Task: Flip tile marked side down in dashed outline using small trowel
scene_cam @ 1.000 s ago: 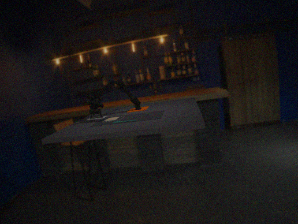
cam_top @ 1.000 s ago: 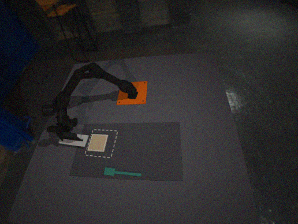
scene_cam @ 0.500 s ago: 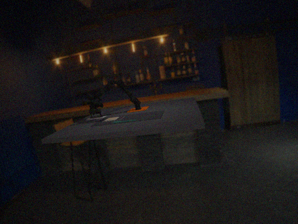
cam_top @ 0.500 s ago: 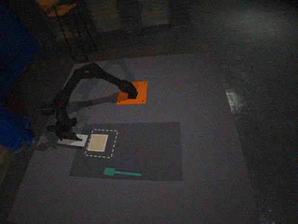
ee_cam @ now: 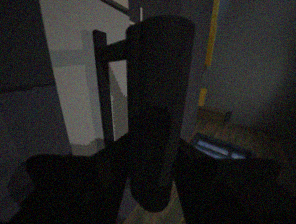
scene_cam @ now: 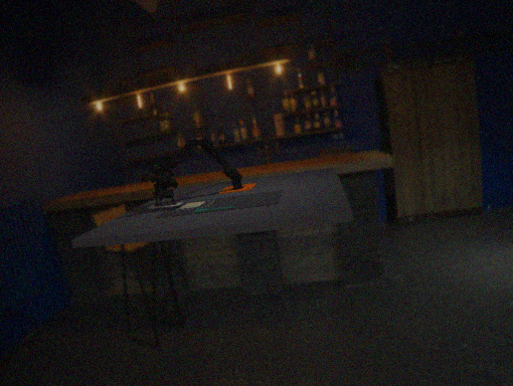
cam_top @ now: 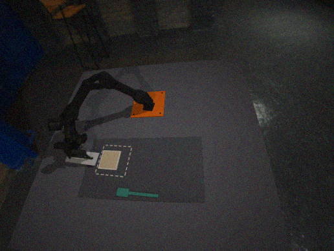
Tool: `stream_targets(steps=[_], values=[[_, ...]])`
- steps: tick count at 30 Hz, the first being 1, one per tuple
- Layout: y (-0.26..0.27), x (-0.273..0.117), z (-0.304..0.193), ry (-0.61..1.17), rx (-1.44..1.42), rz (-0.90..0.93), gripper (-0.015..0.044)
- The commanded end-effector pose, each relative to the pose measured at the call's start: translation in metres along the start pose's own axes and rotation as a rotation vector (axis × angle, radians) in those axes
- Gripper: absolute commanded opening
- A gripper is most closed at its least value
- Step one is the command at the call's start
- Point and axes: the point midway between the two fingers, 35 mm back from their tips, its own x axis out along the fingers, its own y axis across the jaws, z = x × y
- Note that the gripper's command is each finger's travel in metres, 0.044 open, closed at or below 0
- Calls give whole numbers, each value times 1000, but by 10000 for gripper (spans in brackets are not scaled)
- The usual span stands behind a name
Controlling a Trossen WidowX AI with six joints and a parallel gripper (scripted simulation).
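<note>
Nearest, along the front part of the mat (cam_top: pixel 168 168) (scene_cam: pixel 251 200), a green flat-headed tool (cam_top: pixel 123 192) (scene_cam: pixel 214 209), lying flat, apart from the tile. Beneath it all, the grey table (cam_top: pixel 210 223) (scene_cam: pixel 298 214). Farther in, the tile (cam_top: pixel 110 160) (scene_cam: pixel 193 204), flat on the mat within the dashed outline (cam_top: pixel 129 160), tan face with pale border upward; marked or plain side, cannot tell. Just beside the outline, over the mat's edge, the pale blade of the trowel (cam_top: pixel 94 159) (scene_cam: pixel 171 205) (ee_cam: pixel 160 75); contact with the table, cannot tell. Pincer (cam_top: pixel 74 153) (scene_cam: pixel 166 200) (ee_cam: pixel 150 133) closed around the trowel's thick dark handle. Beyond, the black arm (cam_top: pixel 76 100) (scene_cam: pixel 219 159), bent high, rising from an orange plate (cam_top: pixel 160 111) (scene_cam: pixel 251 187) behind the mat. Farthest, in deep gloom: wooden counter (scene_cam: pixel 318 161), bottle shelf (scene_cam: pixel 313 134), a row of glowing lamps (scene_cam: pixel 181 88).
</note>
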Motion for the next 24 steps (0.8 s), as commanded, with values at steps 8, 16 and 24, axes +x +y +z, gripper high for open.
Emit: stream_targets(steps=[8,16,24], values=[[10,10,1,-3,-10,-13,0],[14,13,3,-3,-9,-13,0],[15,13,16,-4,-8,-13,0]])
